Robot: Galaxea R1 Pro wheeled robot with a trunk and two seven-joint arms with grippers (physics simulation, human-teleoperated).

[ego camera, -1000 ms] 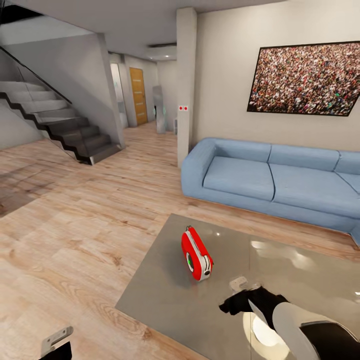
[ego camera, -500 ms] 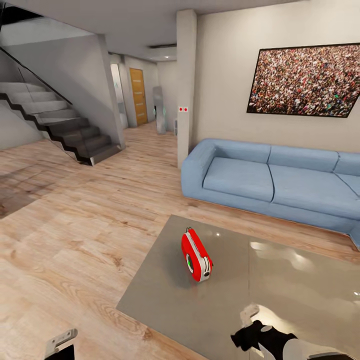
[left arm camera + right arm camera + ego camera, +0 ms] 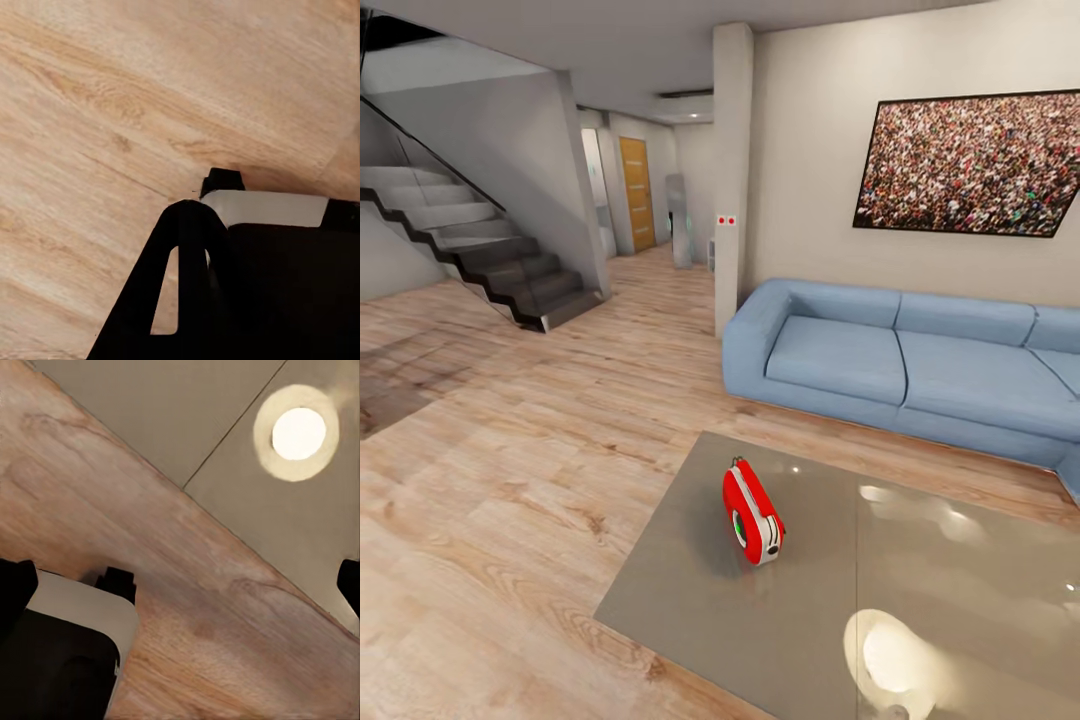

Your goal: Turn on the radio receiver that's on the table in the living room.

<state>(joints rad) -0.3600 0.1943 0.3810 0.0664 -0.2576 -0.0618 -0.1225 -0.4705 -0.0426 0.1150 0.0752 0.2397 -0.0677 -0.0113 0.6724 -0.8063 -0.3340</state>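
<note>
Standing upright on the glossy grey desk (image 3: 920, 610): the radio receiver (image 3: 753, 511), near the desk's corner toward the wooden floor (image 3: 510, 480), well short of the blue sofa (image 3: 900, 365) beyond the radio. Judging by this, not yet touching the radio with either arm; reaching and pressing the switch probably all left to do, with no visible sign of the set being on.

From the head, taking in the whole room around the radio: sofa, staircase (image 3: 470, 240), the framed crowd picture (image 3: 970, 160) on the wall. From the right wrist, looking down on the desk's edge (image 3: 225, 457) meeting the floorboards, with a ceiling lamp's reflection (image 3: 298, 433) glowing in the top. From the left wrist, looking at bare floor (image 3: 112, 112) beside the robot's dark body.

Left gripper (image 3: 184, 285): one finger showing, spread or closed impossible to tell. Right gripper (image 3: 180, 585): dark finger tips lying wide apart, holding nothing.
</note>
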